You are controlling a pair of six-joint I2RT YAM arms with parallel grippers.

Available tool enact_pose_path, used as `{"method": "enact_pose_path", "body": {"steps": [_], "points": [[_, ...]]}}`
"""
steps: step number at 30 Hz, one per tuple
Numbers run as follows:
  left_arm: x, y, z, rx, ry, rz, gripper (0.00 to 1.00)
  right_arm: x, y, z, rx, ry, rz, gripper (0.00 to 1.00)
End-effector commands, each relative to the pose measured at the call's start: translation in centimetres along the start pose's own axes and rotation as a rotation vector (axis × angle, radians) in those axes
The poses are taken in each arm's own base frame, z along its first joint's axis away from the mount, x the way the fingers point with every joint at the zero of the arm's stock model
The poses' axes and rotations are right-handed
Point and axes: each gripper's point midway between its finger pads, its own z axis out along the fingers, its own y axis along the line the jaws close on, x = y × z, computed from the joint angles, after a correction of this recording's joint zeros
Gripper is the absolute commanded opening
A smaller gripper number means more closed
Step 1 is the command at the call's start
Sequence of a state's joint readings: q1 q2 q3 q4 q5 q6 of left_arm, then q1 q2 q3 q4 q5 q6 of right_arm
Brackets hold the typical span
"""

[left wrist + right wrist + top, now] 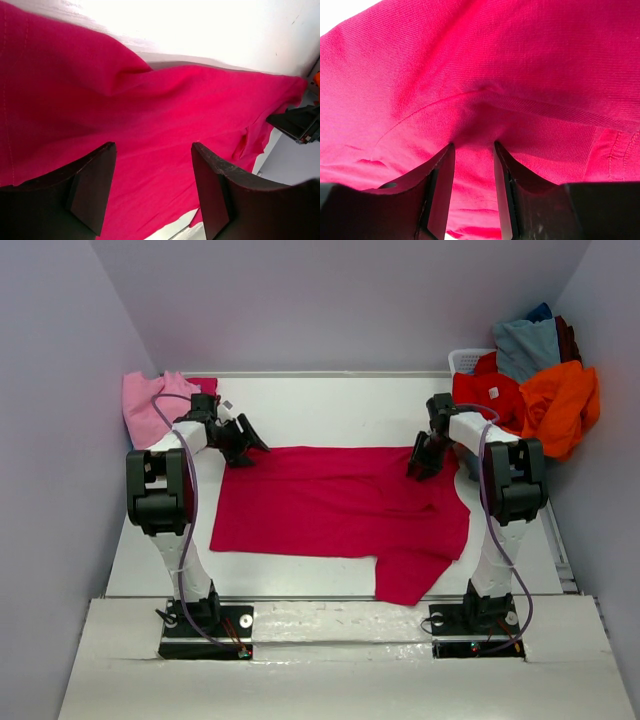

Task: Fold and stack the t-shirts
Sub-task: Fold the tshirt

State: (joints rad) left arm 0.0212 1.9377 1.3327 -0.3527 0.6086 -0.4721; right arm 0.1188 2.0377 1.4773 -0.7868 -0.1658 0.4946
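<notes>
A crimson-magenta t-shirt [340, 505] lies spread across the table, one sleeve hanging toward the near edge. My left gripper [245, 448] hovers at its far left corner, open, with only cloth [165, 100] below its fingers [152, 146]. My right gripper [418, 468] is down on the far right corner. Its fingertips press into the fabric [480, 60] and a ridge of cloth rises between them [473, 146], but the jaws still stand apart. A folded light pink t-shirt [150, 405] sits at the far left.
A white basket [465, 360] at the far right holds a heap of shirts: orange [560, 405], red [485, 395] and grey-blue [525, 345]. Walls close in on both sides. The right gripper [297, 125] shows at the edge of the left wrist view.
</notes>
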Motion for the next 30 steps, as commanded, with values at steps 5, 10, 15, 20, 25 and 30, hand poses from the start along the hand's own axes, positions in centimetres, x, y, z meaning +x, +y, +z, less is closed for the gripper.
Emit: {"method": "enact_pose_path", "body": {"steps": [5,10,15,20,25,30], "points": [[-3.5,-1.4,0.6,0.035,-0.076,0.027,0.72,1.9,-1.5,3.4,0.040,0.070,-0.008,0.42],[-4.7,-0.8,2.3,0.019,-0.060,0.001,0.71,2.6,-2.1,3.7,0.051,0.087,-0.015,0.42],[-5.6,-0.2,3.4,-0.002,-0.063,-0.015,0.71,3.3,-2.5,3.9,0.056,0.100,-0.016,0.42],[-6.5,1.2,3.1,-0.029,-0.081,-0.044,0.71,3.4,-2.8,3.9,0.069,0.098,-0.024,0.42],[-7.4,2.4,1.9,-0.043,-0.119,-0.083,0.71,3.3,-2.9,4.0,0.073,0.103,-0.026,0.41],[-8.9,3.9,0.3,-0.069,-0.168,-0.116,0.71,3.2,-2.7,4.1,0.072,0.111,-0.026,0.41]]}}
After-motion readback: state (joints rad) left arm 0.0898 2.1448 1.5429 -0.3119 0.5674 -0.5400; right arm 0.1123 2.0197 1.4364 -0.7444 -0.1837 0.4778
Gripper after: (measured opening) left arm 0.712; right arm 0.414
